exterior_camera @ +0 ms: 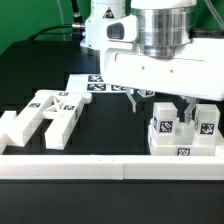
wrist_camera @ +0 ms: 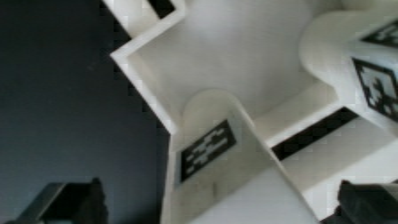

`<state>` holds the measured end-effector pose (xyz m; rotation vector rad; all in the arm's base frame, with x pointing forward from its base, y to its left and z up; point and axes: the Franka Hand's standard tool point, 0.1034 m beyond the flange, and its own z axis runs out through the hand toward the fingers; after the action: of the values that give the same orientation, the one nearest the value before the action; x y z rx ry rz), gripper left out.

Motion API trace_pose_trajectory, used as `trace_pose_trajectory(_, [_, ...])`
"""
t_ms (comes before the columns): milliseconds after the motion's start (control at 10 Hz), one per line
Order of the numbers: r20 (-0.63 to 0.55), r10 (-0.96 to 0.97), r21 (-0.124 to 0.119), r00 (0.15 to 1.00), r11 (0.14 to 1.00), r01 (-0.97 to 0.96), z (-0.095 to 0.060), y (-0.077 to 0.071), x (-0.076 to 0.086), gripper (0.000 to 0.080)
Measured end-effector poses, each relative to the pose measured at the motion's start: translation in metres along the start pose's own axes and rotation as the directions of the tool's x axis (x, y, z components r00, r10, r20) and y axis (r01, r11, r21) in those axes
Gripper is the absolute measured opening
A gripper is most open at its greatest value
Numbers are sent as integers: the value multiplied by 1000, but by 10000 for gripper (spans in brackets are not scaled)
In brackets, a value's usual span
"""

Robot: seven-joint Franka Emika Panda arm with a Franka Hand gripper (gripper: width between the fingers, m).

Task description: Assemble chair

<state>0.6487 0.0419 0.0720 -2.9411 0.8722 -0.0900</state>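
The chair is in loose white pieces with black-and-white tags. A cluster of blocky pieces (exterior_camera: 180,133) stands on the exterior view's right, with two upright tagged posts. Several leg and bar pieces (exterior_camera: 47,113) lie on the exterior view's left. My gripper (exterior_camera: 162,106) hangs just above the right cluster with its jaws wide apart, holding nothing. In the wrist view the gripper (wrist_camera: 217,210) straddles a rounded tagged piece (wrist_camera: 214,150), with a wide slab (wrist_camera: 222,55) beyond it. A dark gap shows between one finger (wrist_camera: 71,205) and the piece.
The marker board (exterior_camera: 97,83) lies flat behind the left pieces. A long white border rail (exterior_camera: 100,166) runs along the table's front edge. The black table (exterior_camera: 110,120) shows between the two groups of pieces.
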Motion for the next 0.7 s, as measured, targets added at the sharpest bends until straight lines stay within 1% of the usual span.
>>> trace_pose_trajectory(100, [0,-42,0,999,999,42,0,0,0,648])
trace_pose_trajectory(200, [-3,-132,-6,991,991,132,0,0,0,648])
trace_pose_trajectory(300, [-3,-186,-7,982,982,186,0,0,0,648])
trace_pose_trajectory(400, [-3,-211,-6,977,977,211,0,-1,-1,648])
trace_pose_trajectory(500, [-4,-312,-20,950,950,312,0,-2,-2,648])
trace_pose_trajectory(600, [-2,-388,-26,922,922,387,0,-1,-1,648])
trace_pose_trajectory(700, [-1,-436,-27,900,900,436,0,0,0,648])
